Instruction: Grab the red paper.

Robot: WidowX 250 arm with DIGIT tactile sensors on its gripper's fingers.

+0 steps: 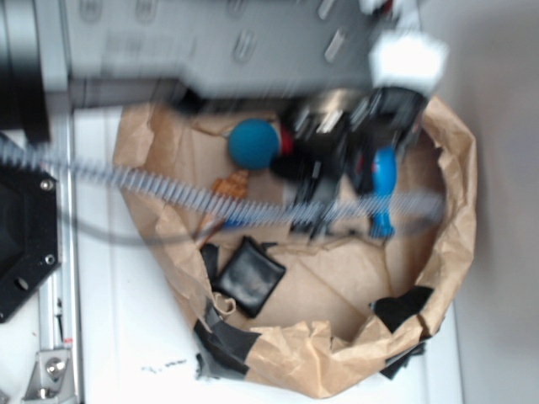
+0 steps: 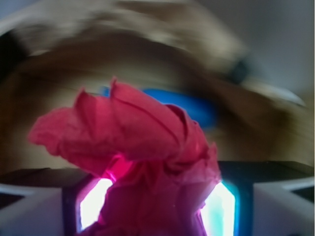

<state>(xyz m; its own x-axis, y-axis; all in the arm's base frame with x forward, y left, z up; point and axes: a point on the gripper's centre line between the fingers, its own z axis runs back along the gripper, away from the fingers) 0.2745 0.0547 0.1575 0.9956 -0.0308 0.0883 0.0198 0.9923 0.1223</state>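
In the exterior view, a brown paper sheet [image 1: 354,290] with raised, crumpled edges lies on a white tabletop [image 1: 126,337], forming a shallow nest. Patches of black tape [image 1: 223,345] sit along its near edge and at its near right corner. A black square pouch [image 1: 248,276] rests inside the sheet close to its left edge, in the near half. A teal ball [image 1: 254,143] lies at the far edge of the sheet, left of centre. Just right of the ball, touching it as seen from here, a small sliver of the red paper [image 1: 287,142] shows against the dark body of the gripper [image 1: 324,172], which is blurred and sits over the far middle of the sheet. From this view I cannot tell how its fingers stand. A small orange-brown object [image 1: 230,185] lies just below the ball; it is too blurred to name. A ribbed cable [image 1: 126,178] crosses from the left edge toward the arm.

In the wrist view, the red paper [image 2: 142,162] fills the centre, wrinkled and lumpy, rising from between the two fingers [image 2: 39,209] at the bottom corners. The fingers are closed against its lower part on both sides, pinching it. Behind it the brown sheet's wall [image 2: 147,64] curves across, blurred, with a blue shape [image 2: 197,108] just beyond the paper.
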